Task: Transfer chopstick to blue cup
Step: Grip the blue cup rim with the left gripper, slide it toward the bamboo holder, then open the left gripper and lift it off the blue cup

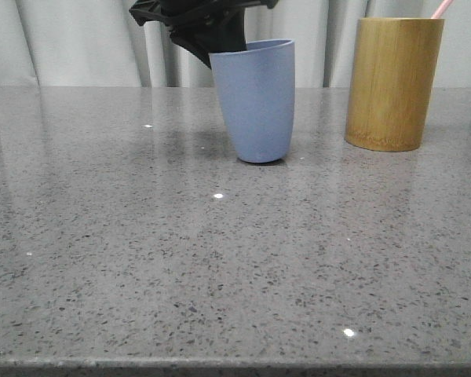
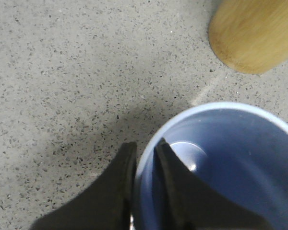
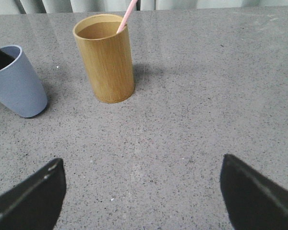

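I'm seeing the left gripper [image 2: 145, 158] pinching the blue cup [image 1: 255, 98] by its left rim, tilting it slightly. The chopstick [image 3: 126, 15] is standing in the bamboo holder [image 1: 392, 82] just right of it. The right gripper [image 3: 143, 189] is hanging spread wide.

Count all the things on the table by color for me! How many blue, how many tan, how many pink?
Blue: 1, the blue cup, with the left claw pinching its rim.
Tan: 1, the bamboo holder.
Pink: 1, the chopstick standing in the bamboo holder.
Total: 3
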`<move>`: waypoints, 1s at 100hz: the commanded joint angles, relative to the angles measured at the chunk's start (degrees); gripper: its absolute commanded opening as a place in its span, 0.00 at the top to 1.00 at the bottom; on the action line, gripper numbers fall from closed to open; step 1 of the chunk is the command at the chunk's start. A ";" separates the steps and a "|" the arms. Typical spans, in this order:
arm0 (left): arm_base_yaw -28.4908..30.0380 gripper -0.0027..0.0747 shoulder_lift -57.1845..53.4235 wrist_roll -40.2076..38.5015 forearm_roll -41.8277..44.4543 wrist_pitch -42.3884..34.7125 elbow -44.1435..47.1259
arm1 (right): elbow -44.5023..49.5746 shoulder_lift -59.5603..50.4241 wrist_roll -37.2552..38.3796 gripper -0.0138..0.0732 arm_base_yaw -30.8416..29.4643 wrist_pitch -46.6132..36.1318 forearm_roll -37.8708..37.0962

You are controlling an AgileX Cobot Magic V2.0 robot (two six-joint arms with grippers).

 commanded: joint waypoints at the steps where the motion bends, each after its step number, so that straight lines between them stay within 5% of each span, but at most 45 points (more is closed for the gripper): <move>1: -0.45 0.99 -2.71 -0.31 -0.73 -2.16 -2.02 | -1.80 1.19 -0.26 0.10 -0.26 -4.36 0.47; 25: -0.45 0.94 -2.59 -0.31 -1.18 -1.59 -2.02 | -1.80 1.19 -0.26 0.10 -0.26 -4.37 0.65; 61: -0.45 0.38 -2.70 -0.40 -2.26 -0.90 -3.88 | -1.80 1.19 -0.26 0.10 -0.26 -4.47 0.63; 100: -0.45 0.29 -3.47 -2.12 -2.41 2.15 -4.76 | -1.80 1.19 -0.26 0.10 -0.26 -4.52 0.63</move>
